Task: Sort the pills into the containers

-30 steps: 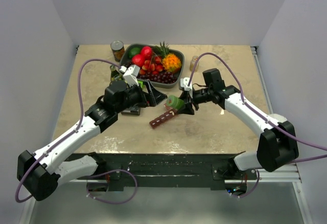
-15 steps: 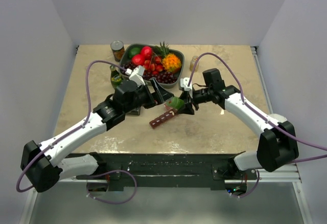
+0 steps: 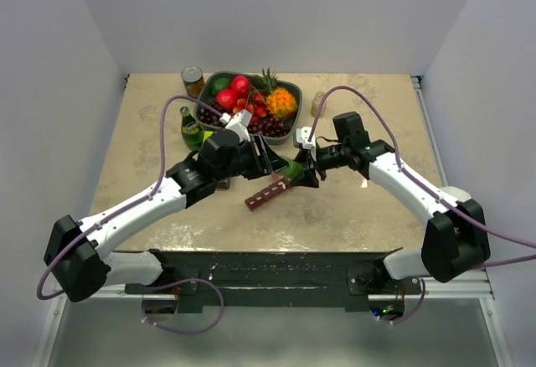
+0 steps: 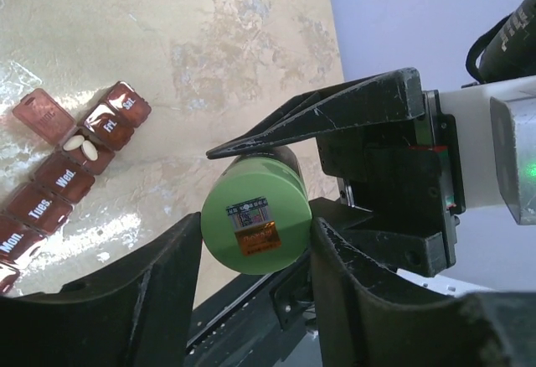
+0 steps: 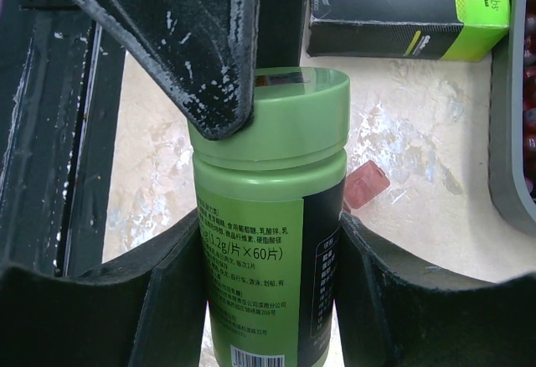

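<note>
From above we see a beige marbled table (image 3: 360,216) closed in by pale walls (image 3: 276,15) on three sides. Its widest open surface lies near left and near right. The far middle is crowded with a fruit tray (image 3: 298,92), a can (image 3: 193,78), a glass bottle (image 3: 192,128) and a jar (image 3: 318,103). At the centre the left gripper (image 3: 275,162) and right gripper (image 3: 308,171) meet on a green pill bottle (image 3: 291,168) lifted off the table. The dark red pill organiser (image 3: 270,193) lies diagonally just near of them. In the left wrist view, our left gripper's fingers (image 4: 167,283) press both sides of the bottle's cap end, clamped on it. To the left on the table the organiser's Mon, Tues, Wed, Fri and Sat lids are down. One compartment stands open with two white pills (image 4: 81,143) inside, its lid (image 4: 43,114) swung out beside it. In the right wrist view, our right gripper's fingers (image 5: 368,292) hold the bottle's body. A black-and-green box (image 5: 402,7) sits beyond it, with the tray wall at the right edge.
</note>
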Controlling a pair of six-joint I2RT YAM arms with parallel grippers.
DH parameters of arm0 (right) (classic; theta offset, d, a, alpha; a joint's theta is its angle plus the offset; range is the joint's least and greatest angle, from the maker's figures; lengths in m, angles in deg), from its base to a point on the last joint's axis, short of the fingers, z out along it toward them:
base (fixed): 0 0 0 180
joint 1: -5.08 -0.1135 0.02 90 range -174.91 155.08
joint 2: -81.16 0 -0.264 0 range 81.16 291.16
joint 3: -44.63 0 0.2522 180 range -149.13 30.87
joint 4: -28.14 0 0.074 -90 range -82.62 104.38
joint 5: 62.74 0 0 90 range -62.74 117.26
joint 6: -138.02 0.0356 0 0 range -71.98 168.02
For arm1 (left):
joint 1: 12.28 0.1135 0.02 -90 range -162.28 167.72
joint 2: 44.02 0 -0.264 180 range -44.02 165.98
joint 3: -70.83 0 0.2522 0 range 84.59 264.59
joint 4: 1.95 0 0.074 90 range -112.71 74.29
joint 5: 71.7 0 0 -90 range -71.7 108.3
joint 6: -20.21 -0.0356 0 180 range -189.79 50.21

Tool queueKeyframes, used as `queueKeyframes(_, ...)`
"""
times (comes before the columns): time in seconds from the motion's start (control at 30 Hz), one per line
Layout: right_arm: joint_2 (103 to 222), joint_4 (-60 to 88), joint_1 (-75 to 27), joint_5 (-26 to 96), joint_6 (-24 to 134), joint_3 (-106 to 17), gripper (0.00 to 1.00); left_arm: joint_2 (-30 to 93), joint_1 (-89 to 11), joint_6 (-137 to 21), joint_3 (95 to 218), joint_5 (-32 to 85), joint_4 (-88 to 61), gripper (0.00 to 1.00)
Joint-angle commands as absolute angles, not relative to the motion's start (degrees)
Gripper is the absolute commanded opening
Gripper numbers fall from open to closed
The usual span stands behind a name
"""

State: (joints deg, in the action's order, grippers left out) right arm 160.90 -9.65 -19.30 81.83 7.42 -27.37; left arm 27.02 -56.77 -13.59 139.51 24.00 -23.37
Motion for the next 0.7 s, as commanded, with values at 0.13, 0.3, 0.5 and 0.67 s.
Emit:
queueKeyframes(0.13, 158.94, -7.85, -19.44, 84.92, 7.50, -28.37, 0.00, 28.75, -57.19, -31.88, 141.54, 31.91, -25.81, 0.29)
queueKeyframes(0.3, 159.38, -7.77, -19.53, 87.64, 8.21, -28.28, 0.00, 30.41, -55.97, -55.16, 140.66, 47.71, -25.20, 0.22)
queueKeyframes(0.5, 159.64, -8.47, -21.10, 88.61, 7.24, -28.10, 0.00, 34.37, -56.05, -85.06, 142.60, 56.38, -38.37, 0.30)
queueKeyframes(0.67, 160.17, -9.44, -21.46, 88.88, 5.84, -28.28, 0.00, 27.63, -55.96, -80.36, 141.46, 46.96, -31.11, 0.58)
